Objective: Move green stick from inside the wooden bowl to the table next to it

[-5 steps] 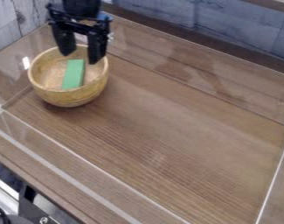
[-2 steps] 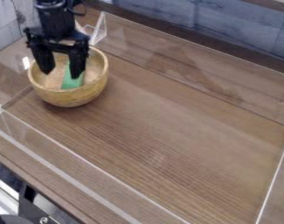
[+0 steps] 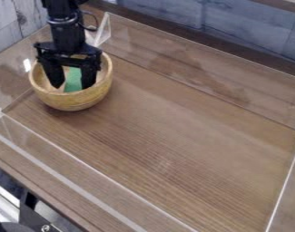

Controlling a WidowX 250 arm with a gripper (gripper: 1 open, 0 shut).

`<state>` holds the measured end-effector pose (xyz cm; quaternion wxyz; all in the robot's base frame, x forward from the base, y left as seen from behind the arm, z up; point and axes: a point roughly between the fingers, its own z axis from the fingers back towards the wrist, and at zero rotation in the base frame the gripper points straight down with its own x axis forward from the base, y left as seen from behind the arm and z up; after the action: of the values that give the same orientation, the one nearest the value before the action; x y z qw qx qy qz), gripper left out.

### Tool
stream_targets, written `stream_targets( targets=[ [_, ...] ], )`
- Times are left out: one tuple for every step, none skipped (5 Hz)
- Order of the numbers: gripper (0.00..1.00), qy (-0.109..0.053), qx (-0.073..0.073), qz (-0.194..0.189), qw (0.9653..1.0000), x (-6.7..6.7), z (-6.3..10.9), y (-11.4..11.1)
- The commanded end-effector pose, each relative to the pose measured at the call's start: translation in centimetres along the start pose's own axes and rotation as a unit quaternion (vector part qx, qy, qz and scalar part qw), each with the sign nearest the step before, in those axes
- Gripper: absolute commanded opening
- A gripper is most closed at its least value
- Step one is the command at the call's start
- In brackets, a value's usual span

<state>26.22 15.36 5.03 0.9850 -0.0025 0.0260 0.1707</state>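
Stick: the small bright green rectangular stick (image 3: 73,80) lies inside the round light tan wooden bowl (image 3: 72,96), not lifted.
Gripper: the black gripper (image 3: 68,72) points down into the bowl, jaws apart on both sides of the stick, holding nothing.
Bench: the brown wood-grain bench (image 3: 186,118) beside the bowl is free.
Left: I judge grasp, lift and placing all remain.

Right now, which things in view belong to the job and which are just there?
Job:
- green stick, lying in the bowl between the open fingers
- wooden bowl
- table, where the stick goes
- gripper, open, lowered into the bowl

Just there:
- clear plastic walls around the table
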Motion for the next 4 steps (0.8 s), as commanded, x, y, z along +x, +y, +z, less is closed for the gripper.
stream_targets(
  targets=[
    [1.00, -0.023, -0.002, -0.003, 0.9997, 1.7, 1.1, 0.4],
    [1.00, -0.020, -0.008, 0.016, 0.9996, 2.3, 0.0, 0.6],
    [1.00, -0.016, -0.016, 0.031, 0.9992, 3.0, -1.0, 0.9],
    [0.00, -0.012, -0.022, 0.026, 0.9993, 2.8, -1.5, 0.6]
  ],
)
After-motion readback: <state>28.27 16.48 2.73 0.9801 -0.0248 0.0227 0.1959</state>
